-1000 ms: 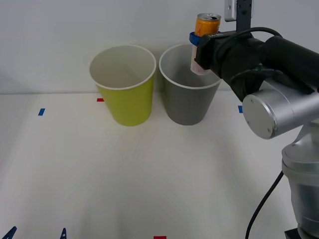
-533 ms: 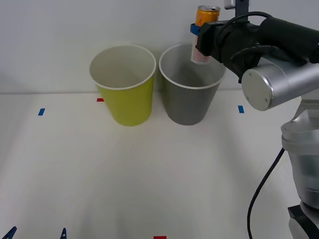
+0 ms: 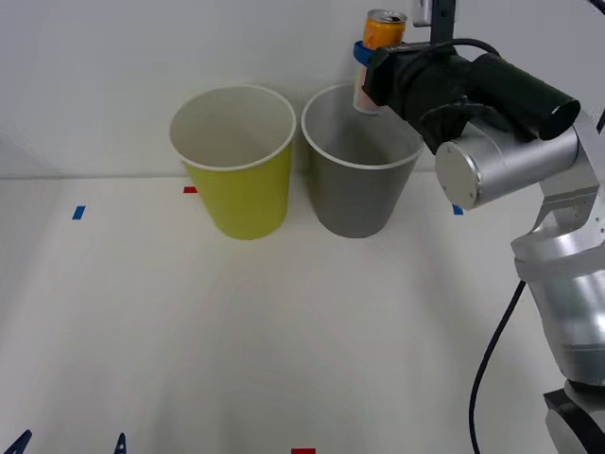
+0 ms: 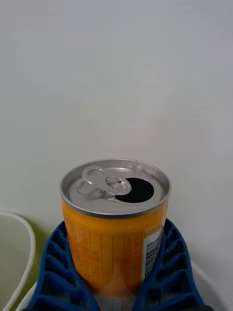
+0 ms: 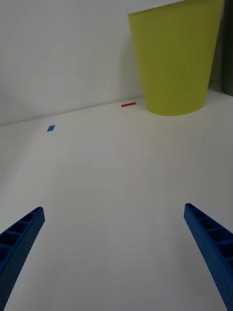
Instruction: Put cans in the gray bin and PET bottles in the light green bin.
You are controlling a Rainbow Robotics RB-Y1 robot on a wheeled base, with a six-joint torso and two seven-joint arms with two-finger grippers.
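Note:
An orange can with a silver top hangs upright over the far right rim of the gray bin, and my right gripper is shut on it. In the right wrist view the can sits between the blue ribbed fingers, its tab opening showing. The light green bin stands just left of the gray one; it is also in the left wrist view as the yellow-green bin. My left gripper is open low over the near table, its fingertips at the front left edge.
Small blue and red tape marks lie on the white table. A white wall stands close behind both bins. A black cable hangs by the right arm.
My right gripper has lifted the can a little and carried it left, farther over the gray bin. The left arm has not moved.

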